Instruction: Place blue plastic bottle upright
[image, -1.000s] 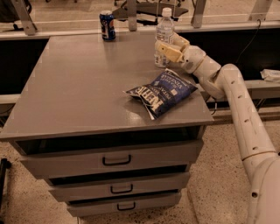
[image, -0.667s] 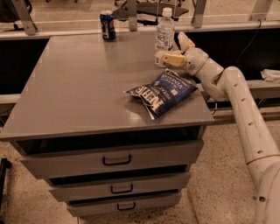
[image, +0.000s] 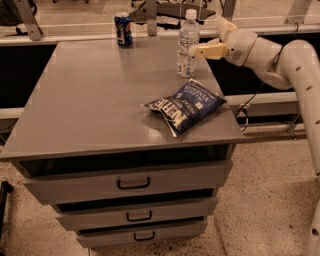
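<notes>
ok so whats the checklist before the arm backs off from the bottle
1. blue plastic bottle standing upright on the table: ok
2. white cap on: ok
3. gripper open, beside the bottle's upper half: ok
4. lower finger clear of the bottle: cannot tell, its tip sits right at the label
5. chip bag and soda can out of the likely retreat path: ok, the bag lies below the raised gripper and the can is off to the left
</notes>
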